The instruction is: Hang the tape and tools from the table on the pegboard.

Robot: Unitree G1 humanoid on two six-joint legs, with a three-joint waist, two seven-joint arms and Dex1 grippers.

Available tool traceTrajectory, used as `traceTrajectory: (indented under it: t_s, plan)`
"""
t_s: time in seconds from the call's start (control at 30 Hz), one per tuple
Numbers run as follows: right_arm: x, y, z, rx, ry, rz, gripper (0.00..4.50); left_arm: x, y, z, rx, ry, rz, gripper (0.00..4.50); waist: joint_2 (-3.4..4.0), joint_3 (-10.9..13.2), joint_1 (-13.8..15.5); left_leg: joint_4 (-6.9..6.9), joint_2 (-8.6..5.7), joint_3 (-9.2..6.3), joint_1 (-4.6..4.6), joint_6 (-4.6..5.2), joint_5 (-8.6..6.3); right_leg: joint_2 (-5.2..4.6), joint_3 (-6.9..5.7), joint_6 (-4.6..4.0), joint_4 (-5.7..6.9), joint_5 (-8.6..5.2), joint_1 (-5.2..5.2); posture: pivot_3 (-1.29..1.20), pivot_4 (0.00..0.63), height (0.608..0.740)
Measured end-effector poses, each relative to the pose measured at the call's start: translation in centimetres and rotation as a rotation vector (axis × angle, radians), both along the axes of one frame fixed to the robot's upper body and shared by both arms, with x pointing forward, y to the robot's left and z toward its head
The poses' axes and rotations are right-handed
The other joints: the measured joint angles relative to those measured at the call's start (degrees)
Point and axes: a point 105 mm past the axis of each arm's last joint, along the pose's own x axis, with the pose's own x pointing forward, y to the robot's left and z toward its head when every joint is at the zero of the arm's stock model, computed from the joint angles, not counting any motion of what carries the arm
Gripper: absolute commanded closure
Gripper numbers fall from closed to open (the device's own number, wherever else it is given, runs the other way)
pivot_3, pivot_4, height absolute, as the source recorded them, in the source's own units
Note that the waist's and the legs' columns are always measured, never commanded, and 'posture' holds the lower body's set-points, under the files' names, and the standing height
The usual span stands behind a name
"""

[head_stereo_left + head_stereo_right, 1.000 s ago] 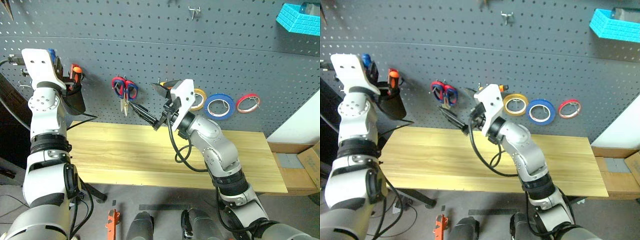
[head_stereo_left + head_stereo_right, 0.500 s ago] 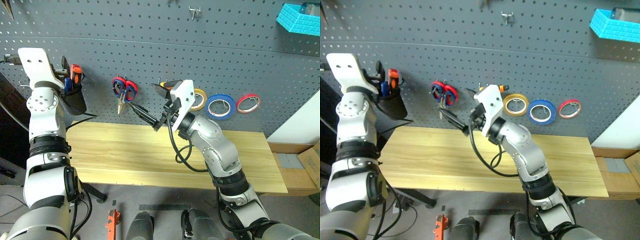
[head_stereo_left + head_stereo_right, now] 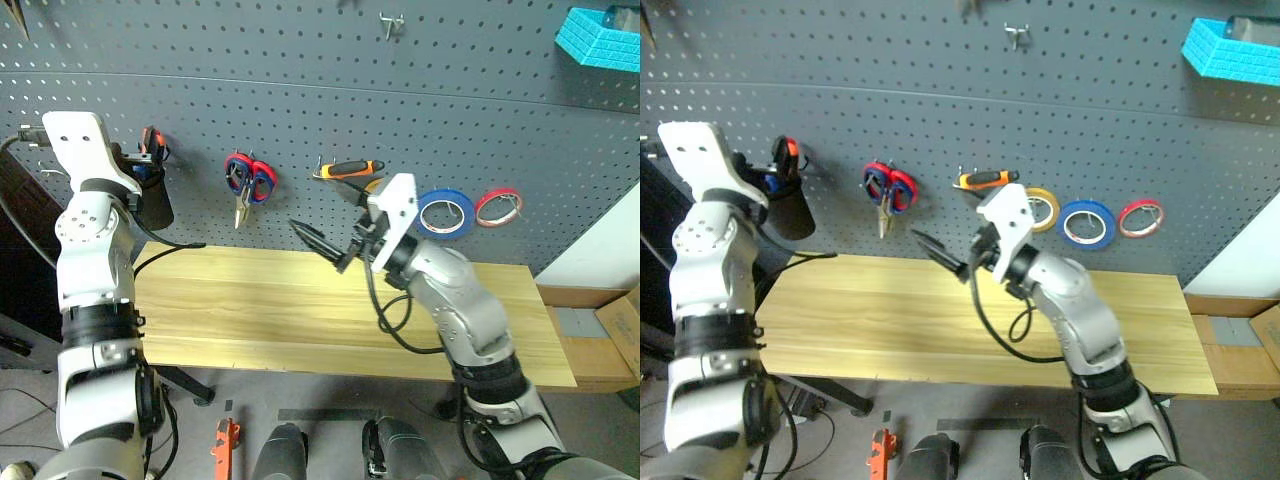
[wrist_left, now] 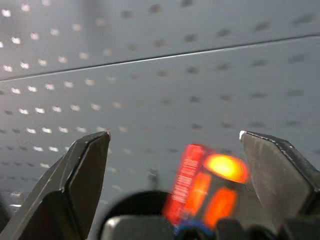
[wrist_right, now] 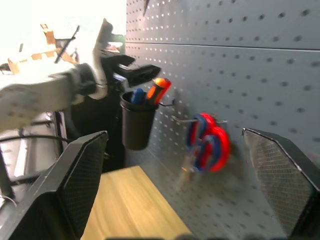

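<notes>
The dark grey pegboard (image 3: 300, 90) rises behind the light wooden table (image 3: 250, 300). On it the wide blue tape (image 3: 443, 212) hangs from a hook. The orange-and-black pliers (image 3: 345, 169) hang to its left. A blue-handled screwdriver (image 5: 137, 96) stands in a black cup (image 3: 152, 205) beside an orange-handled tool (image 5: 158, 89). My left gripper (image 3: 138, 162) is open just above the cup's rim, holding nothing. My right gripper (image 3: 312, 240) is open and empty above the table's back edge, below and left of the pliers.
Red-handled scissors (image 3: 248, 180) hang between the cup and the pliers. A yellow roll (image 3: 1044, 208) and a thin red roll (image 3: 497, 205) flank the blue tape. A turquoise basket (image 3: 600, 35) sits high on the right. Cardboard boxes (image 3: 600, 330) stand beyond the table's right end.
My left gripper opened, leaving the blue-handled screwdriver in the cup, and drew back a little. My right arm moved right, uncovering the pliers on their hook.
</notes>
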Motion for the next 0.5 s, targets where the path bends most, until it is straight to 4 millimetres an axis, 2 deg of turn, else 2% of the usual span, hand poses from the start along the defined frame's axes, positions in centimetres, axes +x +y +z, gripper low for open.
traceTrajectory:
  t_s: [0.1, 0.23, 0.3, 0.37, 0.4, 0.5]
  plan:
    - [-0.8, -1.9, -1.2, -0.021, 0.046, -0.031, 0.0, -2.2, -1.4, -0.4, -0.031, -0.007, -0.054, 0.04, 0.02, -0.02, -0.02, -0.02, 0.0, 0.05, 0.11, 0.0, 0.0, -0.04, 0.13, 0.0, -0.01, 0.0, 0.08, 0.13, 0.087, 0.74]
    - [-1.8, -4.4, -3.0, -0.056, 0.121, -0.1, 0.0, -5.4, -4.1, -3.2, -0.02, 0.059, -0.115, 0.04, 0.02, -0.06, -0.06, 0.01, 0.03, 0.15, 0.24, 0.01, 0.0, 0.09, 0.46, 0.14, -0.03, -0.08, 0.15, 0.12, 0.088, 0.74]
    - [-2.1, -5.6, -3.8, -0.06, 0.158, -0.162, 0.0, -7.2, -5.8, -4.9, -0.043, 0.094, -0.15, 0.04, 0.01, -0.24, -0.03, 0.0, 0.04, 0.18, 0.4, 0.01, 0.0, 0.11, 0.51, 0.25, -0.03, -0.16, 0.32, 0.11, 0.082, 0.74]
    - [-2.5, -6.6, -5.0, -0.079, 0.193, -0.227, 0.0, -8.8, -7.2, -7.4, -0.062, 0.162, -0.177, 0.04, 0.11, -0.43, -0.1, -0.08, 0.06, 0.26, 0.85, 0.02, -0.02, 0.17, 0.6, 0.18, -0.12, -0.23, 0.75, 0.1, 0.08, 0.74]
    - [-2.5, -7.1, -5.7, -0.093, 0.212, -0.268, 0.0, -9.5, -7.6, -8.8, -0.079, 0.207, -0.186, 0.04, 0.17, -0.48, -0.1, -0.12, 0.05, 0.29, 1.11, 0.02, -0.03, 0.17, 0.63, -0.13, -0.15, -0.44, 0.98, 0.1, 0.078, 0.74]
    - [-2.2, -9.2, -8.2, -0.172, 0.258, -0.424, 0.0, -10.7, -8.7, -12.4, -0.124, 0.317, -0.198, 0.04, 0.29, -0.99, -0.1, 0.01, 0.05, 0.27, 1.2, 0.03, -0.02, 0.21, 0.63, -0.19, -0.17, -0.49, 1.07, 0.09, 0.071, 0.74]
